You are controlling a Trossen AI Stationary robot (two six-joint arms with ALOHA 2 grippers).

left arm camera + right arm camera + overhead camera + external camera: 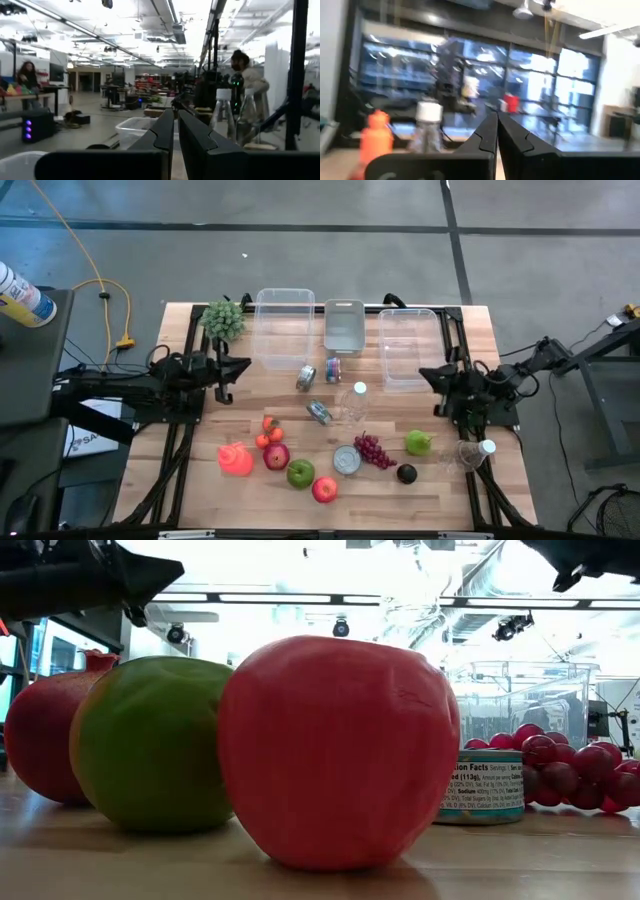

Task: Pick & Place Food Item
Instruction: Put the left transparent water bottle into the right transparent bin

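Food lies across the table's near half: a red apple (324, 489) (335, 750), a green apple (300, 473) (150, 740), a pomegranate (276, 456), red grapes (373, 450), a green pear (418, 443), a dark fruit (406, 473) and small tomatoes (270, 432). Each rests on the wood. My left gripper (243, 367) (176, 120) hovers shut over the table's left side, raised and holding nothing. My right gripper (424, 372) (496, 125) hovers shut over the right side, also holding nothing.
Two clear bins (284, 327) (344, 325) (406, 345) and a grey one between them stand along the far edge, with a leafy green plant beside them. Cans (346, 460) (306, 377) (319, 412), two plastic bottles (355, 402) (472, 452) and a red-orange bottle-shaped item (236, 459) lie among the food. People show in the room beyond.
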